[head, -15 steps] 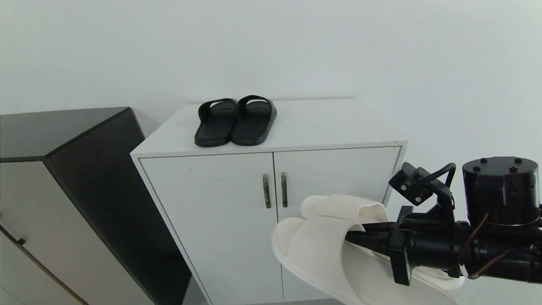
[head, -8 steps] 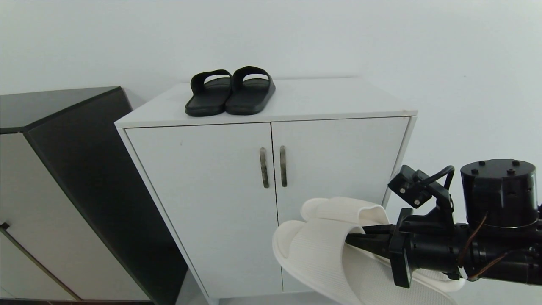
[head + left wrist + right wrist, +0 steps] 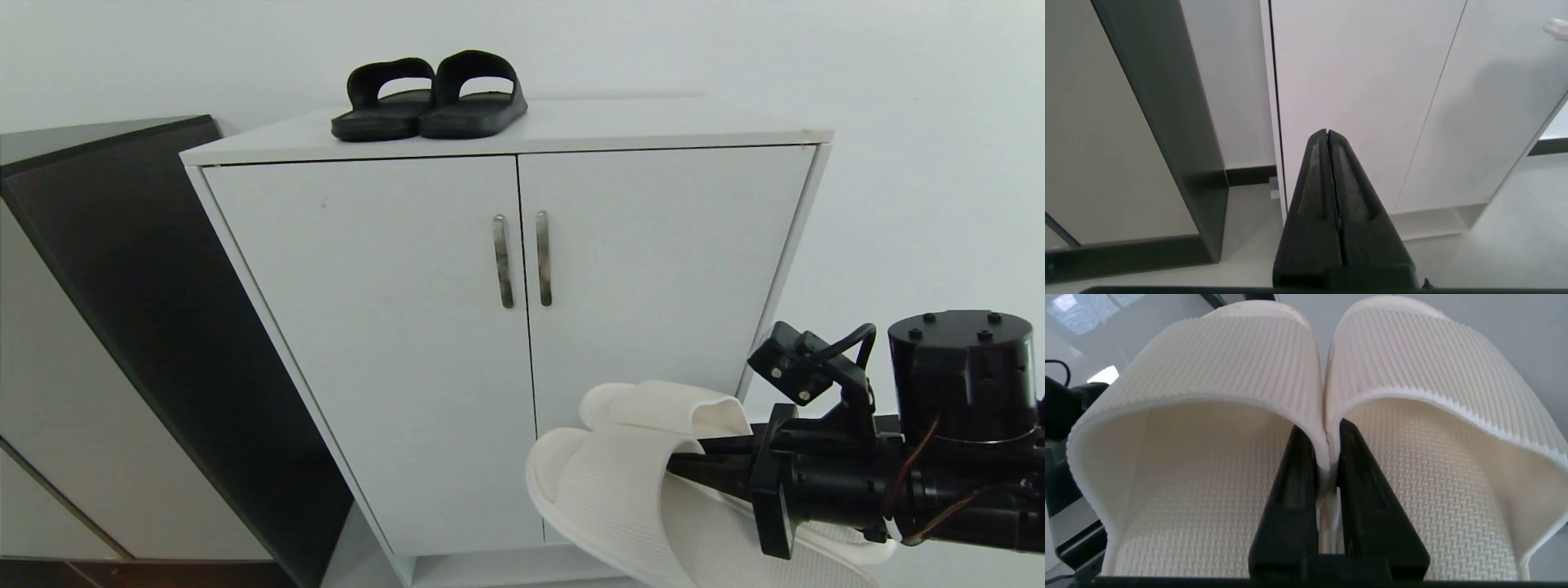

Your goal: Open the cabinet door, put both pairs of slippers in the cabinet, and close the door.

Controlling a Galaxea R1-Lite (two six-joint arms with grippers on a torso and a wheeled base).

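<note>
A white cabinet (image 3: 392,343) stands before me with both doors closed and two metal handles (image 3: 522,260) side by side at the centre seam. A pair of black slippers (image 3: 429,96) rests on its top, toward the left. My right gripper (image 3: 682,459) is shut on a pair of white slippers (image 3: 620,490), held low in front of the right door; its fingers (image 3: 1300,486) pinch the two inner strap edges of the white slippers (image 3: 1323,392) together. My left gripper (image 3: 1328,139) is shut with nothing in it, low near the cabinet's left front corner (image 3: 1278,163).
A dark-sided cabinet (image 3: 155,327) stands close to the left of the white one, with a narrow gap between them. A plain white wall is behind. Floor shows below the cabinet base (image 3: 1454,224).
The head camera has dropped, so the cabinet and black slippers sit higher in the picture and the doors show more fully. The right gripper keeps its hold on the white slippers.
</note>
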